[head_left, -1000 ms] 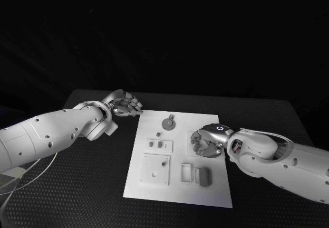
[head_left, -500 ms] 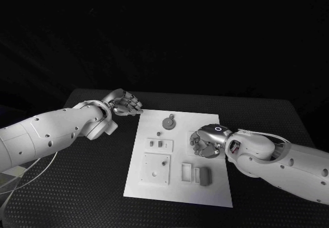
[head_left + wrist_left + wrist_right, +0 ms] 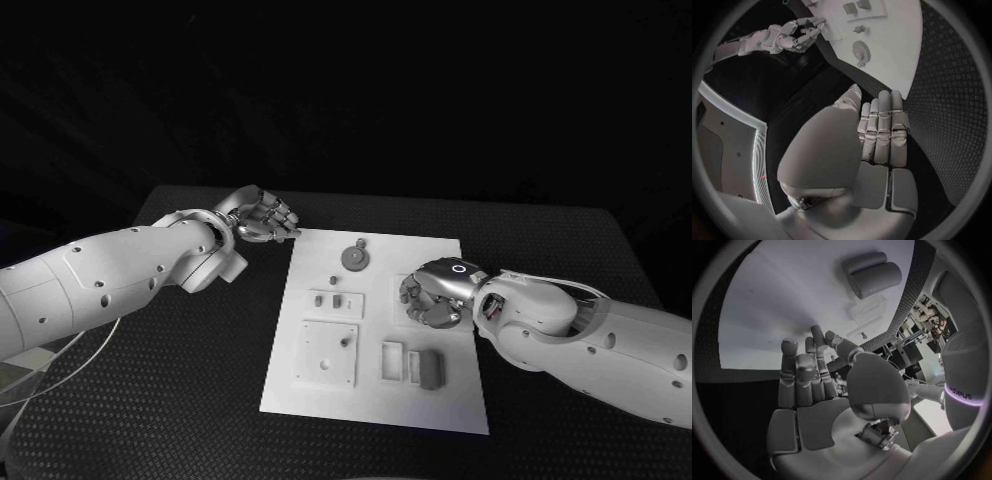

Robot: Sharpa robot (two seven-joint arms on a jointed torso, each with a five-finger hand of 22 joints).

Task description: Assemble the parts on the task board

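Head view: I see my left hand (image 3: 263, 220) sitting off the far left corner of the task board (image 3: 433, 400), over the black table (image 3: 188, 400). Its fingers are curled in toward the palm and I see nothing in them. In the left wrist view the fingers (image 3: 882, 125) lie close side by side, bent inward. My right hand (image 3: 433, 298) is low over the right side of the board, palm down, with the arm coming in from the right. I cannot tell if it holds a part, because the hand hides what is under it. The parts lie on the board: a round part (image 3: 355, 260) near the far end and two blocks (image 3: 408, 366) near the close end.
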